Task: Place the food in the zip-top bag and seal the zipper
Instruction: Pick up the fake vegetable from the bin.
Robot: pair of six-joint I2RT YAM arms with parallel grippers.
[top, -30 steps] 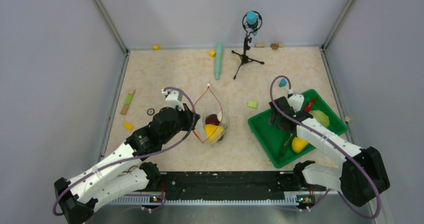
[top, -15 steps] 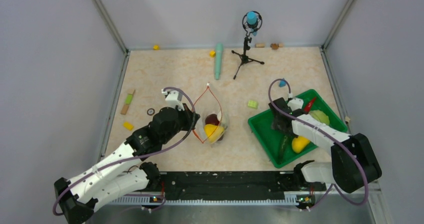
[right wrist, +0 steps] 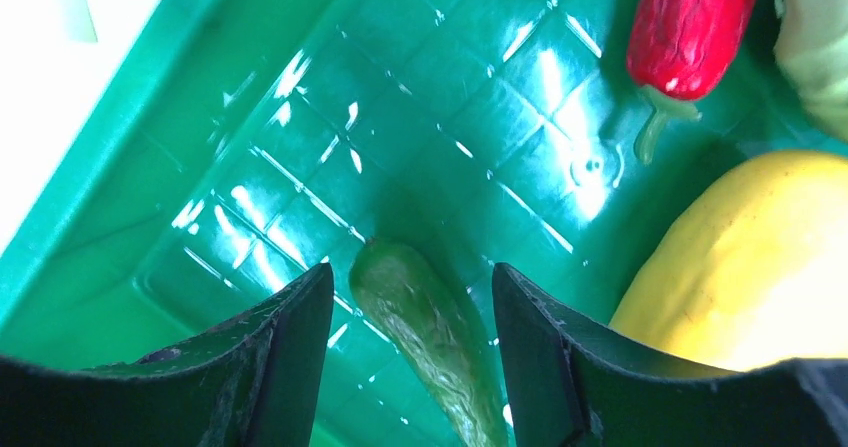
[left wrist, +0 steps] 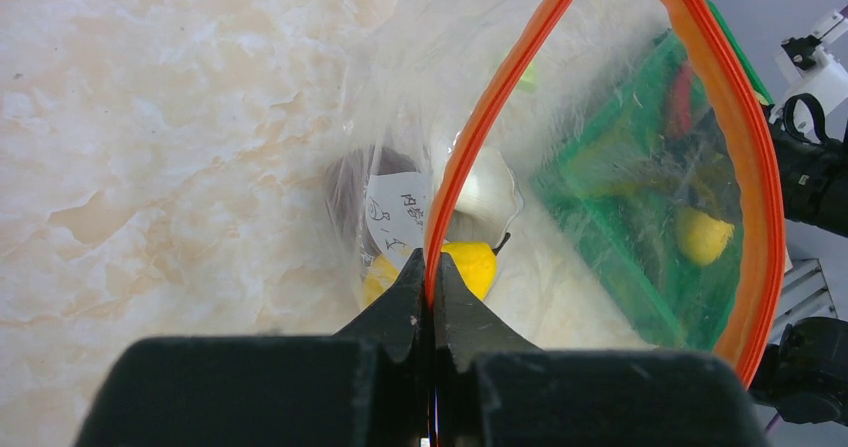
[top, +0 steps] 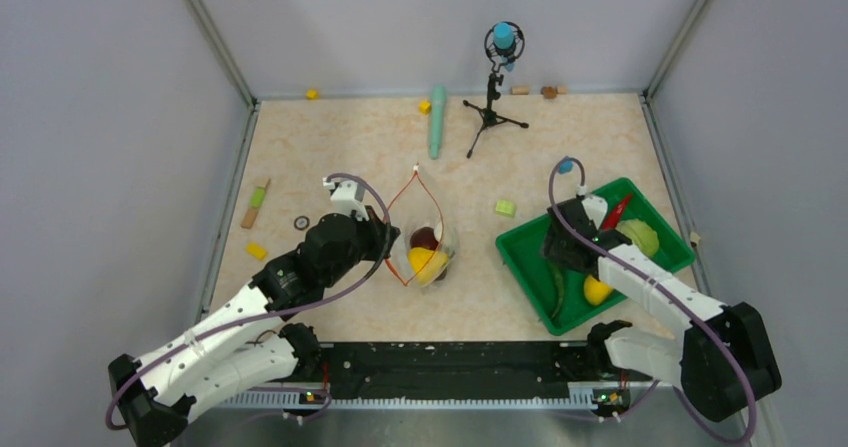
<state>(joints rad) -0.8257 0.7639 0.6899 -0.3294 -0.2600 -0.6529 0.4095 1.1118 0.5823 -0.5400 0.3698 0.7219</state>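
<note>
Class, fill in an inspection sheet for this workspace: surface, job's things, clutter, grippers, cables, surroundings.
Surface: beige marbled table, no spills seen.
Job's things: zip-top bag held open, yellow piece and dark red piece inside; red chili, green leafy ball, yellow fruit and dark green vegetable lie in the green tray.
Clutter: teal stick, tripod stand, yellow block, green block.
Grippers: left gripper shut on the zipper; right gripper open, straddling the dark green vegetable.
Cables: purple cables loop above both arms.
Surroundings: grey walls on three sides.
</note>
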